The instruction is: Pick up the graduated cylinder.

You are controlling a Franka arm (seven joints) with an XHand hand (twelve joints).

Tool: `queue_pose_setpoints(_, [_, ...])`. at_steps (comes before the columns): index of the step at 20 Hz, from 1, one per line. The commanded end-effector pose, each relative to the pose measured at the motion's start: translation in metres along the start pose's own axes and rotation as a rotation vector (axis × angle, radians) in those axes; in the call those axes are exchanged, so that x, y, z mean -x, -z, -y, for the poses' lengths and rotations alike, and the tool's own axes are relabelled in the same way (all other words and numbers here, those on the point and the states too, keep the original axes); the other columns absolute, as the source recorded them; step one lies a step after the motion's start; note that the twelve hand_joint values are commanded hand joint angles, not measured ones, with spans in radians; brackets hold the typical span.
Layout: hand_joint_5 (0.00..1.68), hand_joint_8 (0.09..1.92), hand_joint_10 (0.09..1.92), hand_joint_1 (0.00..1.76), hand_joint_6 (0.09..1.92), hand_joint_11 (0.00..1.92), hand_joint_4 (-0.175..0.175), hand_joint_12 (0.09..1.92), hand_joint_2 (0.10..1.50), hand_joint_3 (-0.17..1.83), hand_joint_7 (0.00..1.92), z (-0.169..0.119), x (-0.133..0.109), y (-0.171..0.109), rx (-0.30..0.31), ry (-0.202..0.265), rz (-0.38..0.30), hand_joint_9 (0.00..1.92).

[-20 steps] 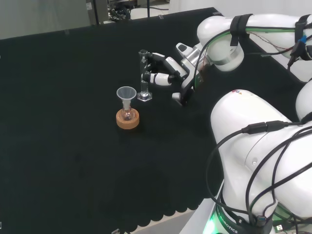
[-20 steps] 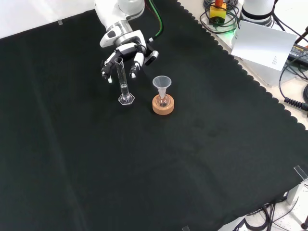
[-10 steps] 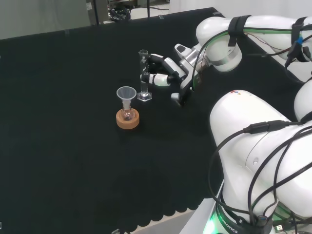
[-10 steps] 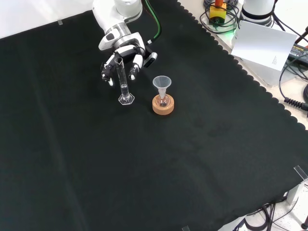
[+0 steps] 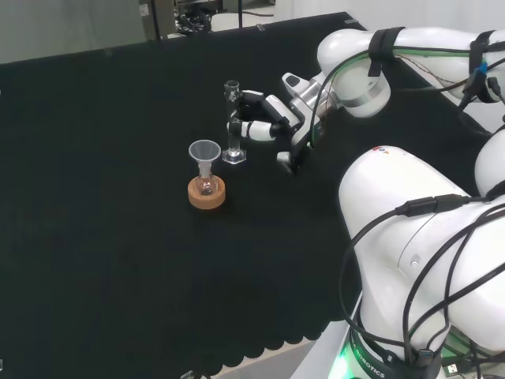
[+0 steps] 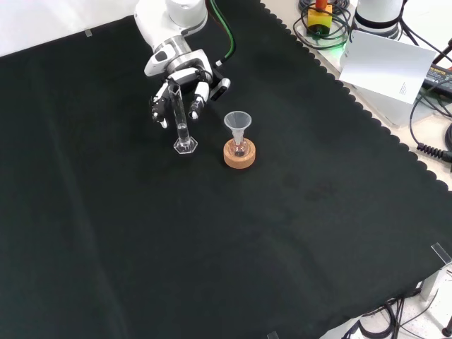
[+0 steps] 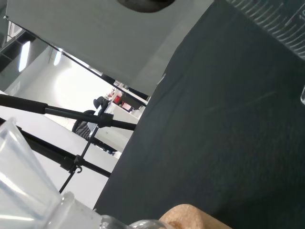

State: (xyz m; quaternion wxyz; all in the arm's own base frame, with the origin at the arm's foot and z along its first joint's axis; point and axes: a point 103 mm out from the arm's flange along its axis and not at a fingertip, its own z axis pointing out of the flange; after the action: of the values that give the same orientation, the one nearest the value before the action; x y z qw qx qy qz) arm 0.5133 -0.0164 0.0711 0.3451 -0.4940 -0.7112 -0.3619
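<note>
Hand point(image 6: 182, 79) half-curled around 1 graduated cylinder point(image 6: 181, 119); 1 funnel point(image 6: 238, 124) nearby.

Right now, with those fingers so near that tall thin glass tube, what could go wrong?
The graduated cylinder is tall on a small base, so a nudge from the hand before its fingers close could tip it. The funnel, perched in a small flask on a cork ring, stands close beside it, so a falling or swinging cylinder might knock it over.
</note>
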Motion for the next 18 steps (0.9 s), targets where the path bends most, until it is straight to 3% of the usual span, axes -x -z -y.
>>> queue_pose_setpoints(1, [0.62, 0.61, 0.48, 1.05, 0.1, 0.58, 0.005, 1.2, 1.0, -0.17, 0.5, -0.0001, 0.001, -0.0021, -0.006, 0.004, -0.003, 0.79])
queue_pose_setpoints(9, [0.71, 0.59, 0.41, 1.07, 0.23, 0.65, 0.006, 1.15, 1.04, -0.17, 0.56, -0.0027, -0.0017, -0.001, -0.002, 0.0, 0.013, 0.87])
queue_pose_setpoints(18, [0.61, 0.58, 0.34, 1.1, 0.41, 0.77, -0.003, 1.08, 1.08, -0.17, 0.57, -0.0035, -0.0012, -0.0022, 0.004, -0.003, 0.008, 0.93])
